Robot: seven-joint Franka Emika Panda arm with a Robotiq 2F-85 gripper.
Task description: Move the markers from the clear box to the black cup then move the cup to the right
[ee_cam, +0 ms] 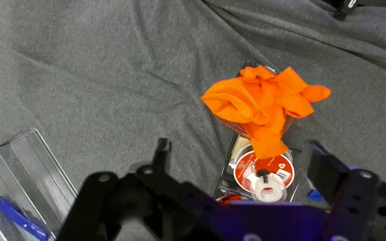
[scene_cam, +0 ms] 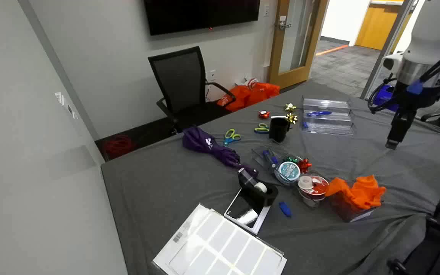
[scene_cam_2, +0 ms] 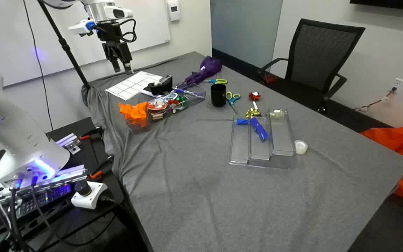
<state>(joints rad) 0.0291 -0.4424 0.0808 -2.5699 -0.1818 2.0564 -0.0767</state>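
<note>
The black cup [scene_cam: 278, 130] stands upright on the grey table in both exterior views [scene_cam_2: 218, 96]. The clear box [scene_cam: 259, 156] is beside it and also shows in an exterior view [scene_cam_2: 199, 99]. Blue markers [scene_cam: 270, 158] lie in the box, with one showing across its top in an exterior view [scene_cam_2: 189, 92]. Bows and a blue-white round disc are at the same box. My gripper [ee_cam: 240, 147] is open and empty, high above the table in both exterior views [scene_cam: 392, 144] [scene_cam_2: 123, 69]. The cup and markers do not show in the wrist view.
A stepped clear tray [scene_cam_2: 239, 148] holds blue items. A red ribbon spool [ee_cam: 263, 170] and an orange cloth [ee_cam: 266, 103] sit in clear bins. A tape dispenser [scene_cam: 264, 193], scissors [scene_cam: 230, 136], bows [scene_cam_2: 254, 112] and a purple umbrella [scene_cam: 212, 147] surround the cup and box.
</note>
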